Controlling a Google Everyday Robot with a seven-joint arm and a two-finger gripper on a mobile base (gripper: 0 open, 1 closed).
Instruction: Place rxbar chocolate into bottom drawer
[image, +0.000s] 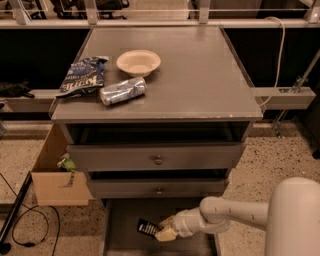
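Note:
The rxbar chocolate (148, 228), a small flat black wrapper with white lettering, is over the floor of the open bottom drawer (125, 240), the lowest grey tray of the cabinet. My gripper (164, 228) reaches in from the right on a pale arm, and its fingertips are at the bar's right end. I cannot tell whether the bar rests on the drawer floor or is held just above it.
On the cabinet top lie a dark-blue chip bag (82, 76), a crushed can (122, 91) and a cream bowl (138, 62). The two upper drawers (157, 156) are slightly pulled out. A cardboard box (55, 175) stands on the floor to the left, with cables beside it.

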